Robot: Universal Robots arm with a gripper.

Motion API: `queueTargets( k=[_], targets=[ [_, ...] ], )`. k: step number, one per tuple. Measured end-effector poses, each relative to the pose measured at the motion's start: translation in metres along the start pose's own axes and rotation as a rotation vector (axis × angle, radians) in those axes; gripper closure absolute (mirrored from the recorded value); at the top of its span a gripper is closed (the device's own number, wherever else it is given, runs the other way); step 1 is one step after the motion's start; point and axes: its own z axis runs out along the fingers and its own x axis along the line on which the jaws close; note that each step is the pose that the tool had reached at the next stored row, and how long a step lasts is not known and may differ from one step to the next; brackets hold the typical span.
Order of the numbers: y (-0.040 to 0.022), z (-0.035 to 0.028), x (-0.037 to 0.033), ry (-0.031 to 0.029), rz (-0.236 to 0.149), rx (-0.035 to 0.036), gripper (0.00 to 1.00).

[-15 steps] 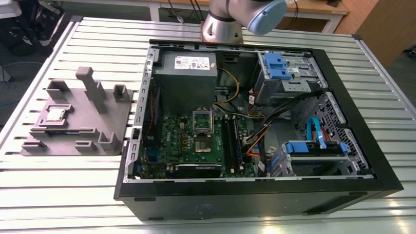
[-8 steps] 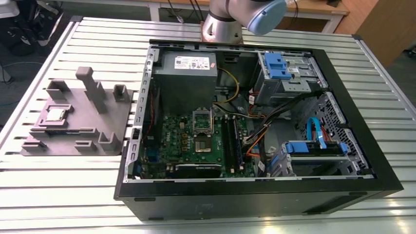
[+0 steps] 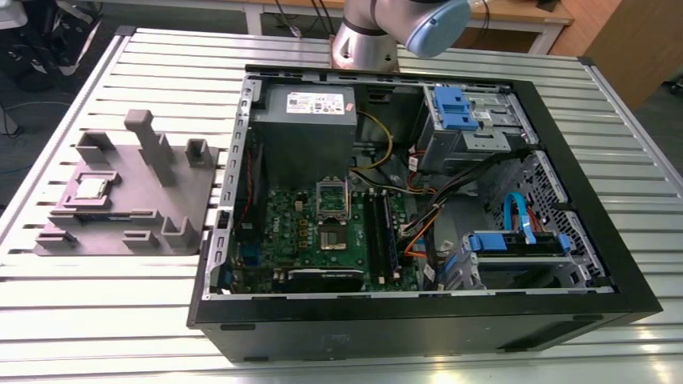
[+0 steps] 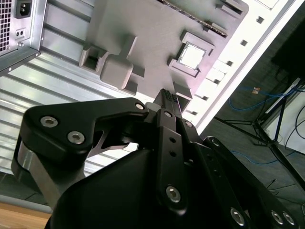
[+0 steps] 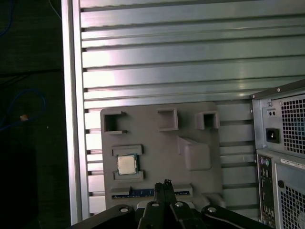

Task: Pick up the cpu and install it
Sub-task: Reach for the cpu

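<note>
Cpu point(image 3: 89, 189) flat in square recess of grey fixture point(image 3: 137, 210) on slatted table point(image 3: 107, 304), beside open computer case point(image 3: 373, 332) housing motherboard socket point(image 3: 333, 230). Gripper point(image 5: 165, 184) aloft over fixture edge, near cpu, not touching; jaws together, holding nothing.

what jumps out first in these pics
The open computer case dominates the slatted table, its green motherboard exposed. At the exterior view's left sits a grey fixture with the shiny cpu nested in it; in both wrist views the shut gripper points toward it, empty.
</note>
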Motion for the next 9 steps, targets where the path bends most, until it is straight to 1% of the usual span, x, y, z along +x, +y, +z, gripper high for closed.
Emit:
queueTargets(
  k=[9],
  targets=[
    [-0.0003, 0.0001, 0.0037, 0.0001, 0.0, 0.0001, 0.9]
  ],
)
